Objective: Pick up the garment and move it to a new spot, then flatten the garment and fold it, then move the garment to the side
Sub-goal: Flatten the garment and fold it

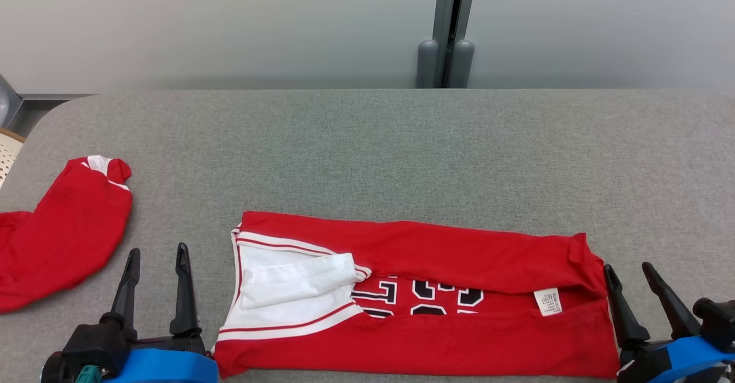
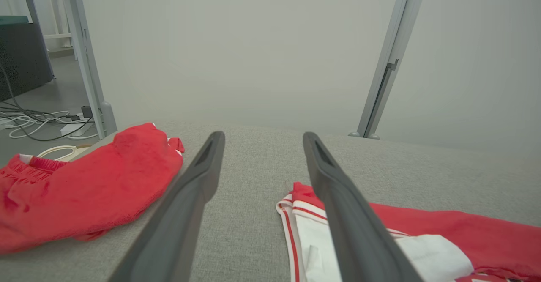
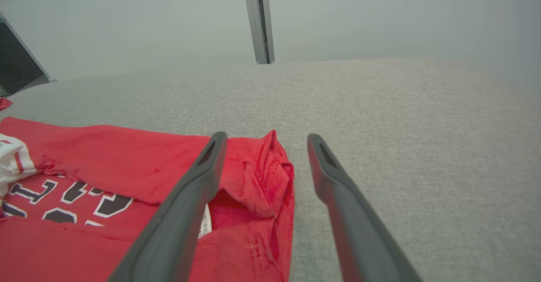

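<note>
A red garment (image 1: 436, 308) with white trim and black-and-white lettering lies folded lengthwise into a long band near the table's front edge. Its white-trimmed end (image 2: 304, 227) points left, and a care label (image 1: 548, 301) shows near its right end (image 3: 262, 176). My left gripper (image 1: 156, 256) stands open just left of the garment, nothing between its fingers (image 2: 198, 176). My right gripper (image 1: 629, 270) stands open at the garment's right end, its left finger (image 3: 203, 172) over the bunched red corner, holding nothing.
A second red piece of clothing (image 1: 63, 231) lies at the table's left edge, also seen in the left wrist view (image 2: 93, 184). The grey fabric table (image 1: 402, 153) stretches bare behind and to the right. A grey wall post (image 1: 448, 33) stands behind; cables (image 2: 38, 123) lie on the floor.
</note>
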You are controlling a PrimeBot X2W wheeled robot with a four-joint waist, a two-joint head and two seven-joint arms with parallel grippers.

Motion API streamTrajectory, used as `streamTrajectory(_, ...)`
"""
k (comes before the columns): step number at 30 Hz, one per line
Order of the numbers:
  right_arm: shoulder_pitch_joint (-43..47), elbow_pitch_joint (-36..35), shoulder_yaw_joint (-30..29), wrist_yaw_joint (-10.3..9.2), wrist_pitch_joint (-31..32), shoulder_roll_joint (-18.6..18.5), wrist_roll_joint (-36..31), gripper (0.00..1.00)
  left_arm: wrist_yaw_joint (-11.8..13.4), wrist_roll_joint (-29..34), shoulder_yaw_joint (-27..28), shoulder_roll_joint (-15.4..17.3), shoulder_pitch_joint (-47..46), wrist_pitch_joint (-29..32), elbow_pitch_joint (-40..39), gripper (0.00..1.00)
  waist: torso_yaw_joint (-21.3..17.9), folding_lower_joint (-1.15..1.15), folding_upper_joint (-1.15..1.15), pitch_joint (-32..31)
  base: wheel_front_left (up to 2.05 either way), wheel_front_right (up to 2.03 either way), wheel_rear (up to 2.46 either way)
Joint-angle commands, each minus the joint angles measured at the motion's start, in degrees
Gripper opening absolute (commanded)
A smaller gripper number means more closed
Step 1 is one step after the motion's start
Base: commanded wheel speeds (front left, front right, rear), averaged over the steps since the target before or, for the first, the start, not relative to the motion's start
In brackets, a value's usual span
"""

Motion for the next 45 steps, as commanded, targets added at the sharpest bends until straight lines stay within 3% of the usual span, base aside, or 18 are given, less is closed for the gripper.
streamTrajectory(1, 0.8, -1.1, -0.7, 0.01, -0.5, 0.7, -0.2, 1.00, -0.4, 0.0, 0.4, 0.0, 0.7, -0.3, 0.0, 1.00, -0.1, 0.00, 0.00, -0.4, 0.00, 0.00, 0.00)
streamTrajectory(9, 1.7, -4.4, -3.9, 0.01, -1.0, 4.3, -3.8, 1.00, -0.3, 0.8, 0.5, -0.1, 1.6, -0.3, -0.3, 1.00, 0.1, 0.00, 0.00, -1.7, 0.00, 0.00, 0.00)
streamTrajectory(17, 0.8, -3.1, -6.7, 0.01, -0.6, 6.8, -7.4, 1.00, -0.3, 2.8, 1.1, 0.2, 1.5, -0.3, -0.4, 1.00, 1.1, 0.00, 0.00, -1.5, 0.00, 0.00, 0.00)
streamTrajectory(25, -2.4, 2.6, -8.5, 0.01, 2.0, 8.8, -10.0, 1.00, -0.3, 2.9, 0.8, 0.0, 0.5, -0.3, -0.2, 1.00, 1.9, 0.00, 0.00, -0.5, 0.00, 0.00, 0.00)
streamTrajectory(36, -6.9, 16.1, -10.4, 0.01, 2.2, 10.1, -10.9, 1.00, -0.3, 2.9, 0.4, -0.1, -1.0, -0.3, 0.4, 1.00, 2.6, 0.00, 0.00, 1.2, 0.00, 0.00, 0.00)
streamTrajectory(43, -8.1, 21.9, -8.2, 0.01, 1.9, 11.1, -9.4, 1.00, -0.3, 3.0, 0.6, -0.1, -1.4, -0.3, 0.7, 1.00, 2.4, 0.00, 0.00, 1.6, 0.00, 0.00, 0.00)
streamTrajectory(44, -8.3, 22.3, -7.8, 0.01, 1.6, 11.2, -8.8, 0.75, -0.3, 3.0, 0.5, -0.1, -1.5, -0.3, 0.8, 1.00, 2.3, 0.00, 0.00, 1.7, 0.00, 0.00, 0.00)
streamTrajectory(45, -8.3, 22.3, -7.8, 0.01, 1.6, 11.2, -8.8, 0.75, -0.3, 3.0, 0.5, -0.1, -1.5, -0.3, 0.8, 1.00, 2.3, 0.00, 0.00, 1.7, 0.00, 0.00, 0.00)
